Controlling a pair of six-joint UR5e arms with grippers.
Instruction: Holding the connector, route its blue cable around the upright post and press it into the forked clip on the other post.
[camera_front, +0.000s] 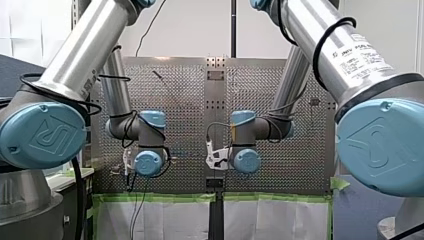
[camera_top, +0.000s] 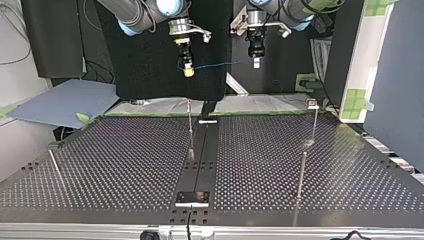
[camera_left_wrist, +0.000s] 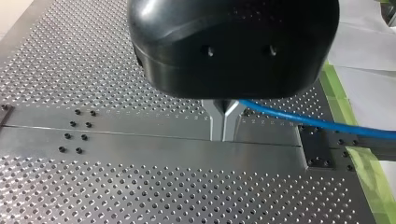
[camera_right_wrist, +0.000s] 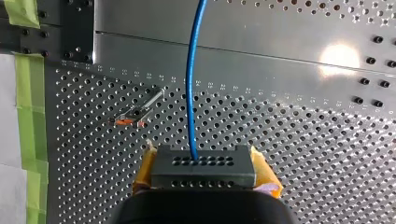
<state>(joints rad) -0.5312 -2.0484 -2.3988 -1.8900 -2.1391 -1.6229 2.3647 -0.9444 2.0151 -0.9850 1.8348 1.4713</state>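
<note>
Connector (camera_right_wrist: 203, 168) is clamped between right fingers (camera_right_wrist: 264, 169); cable (camera_right_wrist: 189, 84) is pinched in closed left fingers (camera_left_wrist: 217, 126), above the desk (camera_top: 125, 165).

1. The front view looks from between both arms, far back, toward the perforated table (camera_front: 170, 95).
2. The top view faces the arms from across the table, high up.
3. The left wrist view looks along the left gripper (camera_left_wrist: 223, 135), high above the table.
4. The right wrist view looks along the right gripper (camera_right_wrist: 204, 163), close behind the connector (camera_right_wrist: 203, 176) it clamps.
5. The top view and both wrist views share the blue cable (camera_top: 225, 63).
</note>
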